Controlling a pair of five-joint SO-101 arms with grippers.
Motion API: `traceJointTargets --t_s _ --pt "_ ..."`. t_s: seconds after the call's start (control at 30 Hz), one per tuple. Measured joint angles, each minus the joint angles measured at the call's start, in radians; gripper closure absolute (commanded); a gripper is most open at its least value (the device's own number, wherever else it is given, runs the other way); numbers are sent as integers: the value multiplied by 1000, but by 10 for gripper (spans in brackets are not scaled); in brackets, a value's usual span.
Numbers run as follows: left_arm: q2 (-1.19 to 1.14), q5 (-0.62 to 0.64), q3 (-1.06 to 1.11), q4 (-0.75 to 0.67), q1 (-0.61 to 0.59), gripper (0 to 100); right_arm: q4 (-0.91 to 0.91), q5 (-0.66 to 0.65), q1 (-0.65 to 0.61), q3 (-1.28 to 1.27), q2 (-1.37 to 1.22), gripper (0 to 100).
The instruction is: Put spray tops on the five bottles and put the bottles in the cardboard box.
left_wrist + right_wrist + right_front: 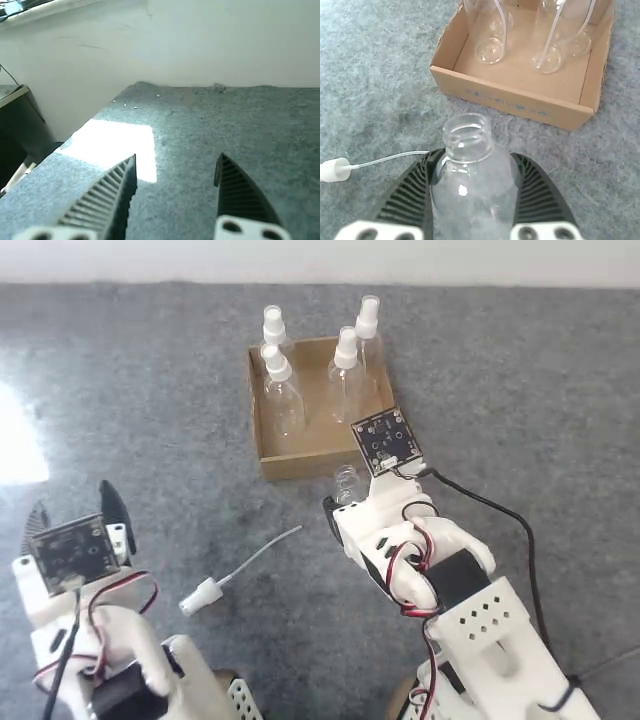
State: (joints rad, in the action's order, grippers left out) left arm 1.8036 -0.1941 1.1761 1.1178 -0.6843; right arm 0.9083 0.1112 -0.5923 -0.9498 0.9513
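High camera looks steeply down across the grey table (150, 390) to the far wall (320, 260). Left wrist camera sits low, skimming the table toward that wall. Right wrist camera, close over a bottle (470, 185), shares the cardboard box (515, 102) with the high view.

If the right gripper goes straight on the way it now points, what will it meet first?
Likely the near wall of the cardboard box; the bottle held in the right gripper would reach it first. Depth is unclear.
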Motion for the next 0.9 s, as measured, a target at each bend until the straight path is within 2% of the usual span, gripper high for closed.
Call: traceJointTargets --t_s 0.13,0.4,0.57,0.9 --pt "0 15 -8 44 35 840 0 0 0 0 0 965" --pt "0 100 -8 57 121 846 -32 0 72 0 0 965" --pt "-12 124 -110 181 206 845 -34 0 72 0 0 965" --pt "-437 160 -420 436 265 844 -34 0 77 0 0 965"
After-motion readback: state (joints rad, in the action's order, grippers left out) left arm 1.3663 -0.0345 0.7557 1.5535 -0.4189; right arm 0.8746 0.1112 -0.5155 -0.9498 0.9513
